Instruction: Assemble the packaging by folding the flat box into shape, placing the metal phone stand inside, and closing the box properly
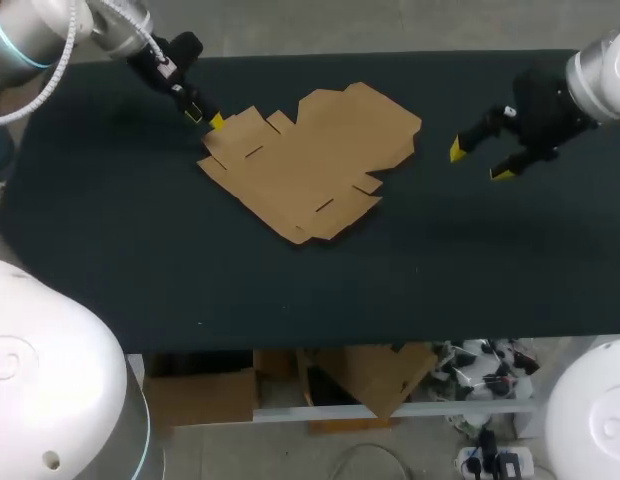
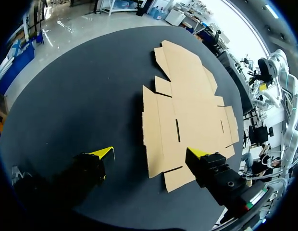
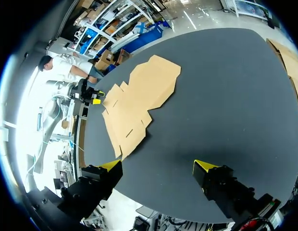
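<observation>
Wide open and empty, my left gripper hovers at the box's far-left edge, one finger hiding a flap corner. My right gripper, equally open, hangs well right.

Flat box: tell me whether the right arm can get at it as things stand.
Probably yes. The right arm hovers beside the flat box, jaws open, with only bare table between them. The left arm is at the box's opposite side, out of the way.

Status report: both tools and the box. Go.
Left tool open, straddling an edge of the flat box. Right tool open, empty, well clear. Box unfolded; phone stand not in view.
</observation>
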`<state>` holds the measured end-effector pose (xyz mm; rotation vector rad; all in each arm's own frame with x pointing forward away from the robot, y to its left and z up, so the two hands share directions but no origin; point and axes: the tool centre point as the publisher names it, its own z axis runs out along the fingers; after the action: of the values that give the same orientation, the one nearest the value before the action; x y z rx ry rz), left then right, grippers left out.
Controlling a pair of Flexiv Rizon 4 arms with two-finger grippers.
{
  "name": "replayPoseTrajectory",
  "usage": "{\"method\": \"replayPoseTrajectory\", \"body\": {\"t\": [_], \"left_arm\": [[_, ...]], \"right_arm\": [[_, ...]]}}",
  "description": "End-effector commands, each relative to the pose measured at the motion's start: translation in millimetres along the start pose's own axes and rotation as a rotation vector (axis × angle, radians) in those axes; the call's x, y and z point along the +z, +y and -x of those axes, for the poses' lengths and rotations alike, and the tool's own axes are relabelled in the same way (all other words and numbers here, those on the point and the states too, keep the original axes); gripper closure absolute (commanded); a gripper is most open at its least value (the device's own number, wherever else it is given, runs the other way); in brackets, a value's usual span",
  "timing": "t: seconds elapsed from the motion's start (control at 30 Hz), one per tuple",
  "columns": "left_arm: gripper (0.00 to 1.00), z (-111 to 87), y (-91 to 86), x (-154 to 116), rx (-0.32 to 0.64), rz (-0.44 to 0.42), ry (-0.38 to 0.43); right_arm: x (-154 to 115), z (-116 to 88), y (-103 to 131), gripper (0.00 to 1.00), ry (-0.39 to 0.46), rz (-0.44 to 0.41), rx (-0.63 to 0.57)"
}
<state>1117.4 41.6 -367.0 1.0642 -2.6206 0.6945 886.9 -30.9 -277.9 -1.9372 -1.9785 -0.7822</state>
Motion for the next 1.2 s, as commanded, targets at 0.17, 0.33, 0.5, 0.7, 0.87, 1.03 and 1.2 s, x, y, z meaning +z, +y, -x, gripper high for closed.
{"method": "replayPoseTrajectory", "body": {"t": [0.17, 0.33, 0.5, 0.7, 0.87, 1.03, 1.2], "left_arm": [[0.14, 6.9, -3.1, 11, -0.001, 0.022, 0.034], [0.14, 4.5, -0.9, 14, 0.0, 0.03, 0.042], [0.17, 2.3, 1.2, 18, 0.002, 0.041, 0.063], [0.41, -1.2, 2.9, 22, -0.005, 0.066, 0.085], [0.55, -4.8, 3.6, 27, -0.001, 0.097, 0.096], [0.89, -6.7, 4.2, 29, -0.005, 0.106, 0.098], [1.0, -9.1, 5.7, 28, -0.025, 0.092, 0.093]], "right_arm": [[-1, 0, 0, 0.0, 0.001, -0.002, 0.0], [-1, 0, 0, 0.0, 0.001, -0.002, 0.0], [-1, 0, 0, 0.0, 0.001, -0.002, 0.0], [-1, 0, 0, 0.0, 0.001, -0.002, 0.0], [-1, 0, 0, 0.0, 0.001, -0.002, 0.0], [-1, 0, 0, 0.0, 0.001, -0.002, 0.0], [-1, 0, 0, 0.0, 0.001, -0.002, 0.0]]}}
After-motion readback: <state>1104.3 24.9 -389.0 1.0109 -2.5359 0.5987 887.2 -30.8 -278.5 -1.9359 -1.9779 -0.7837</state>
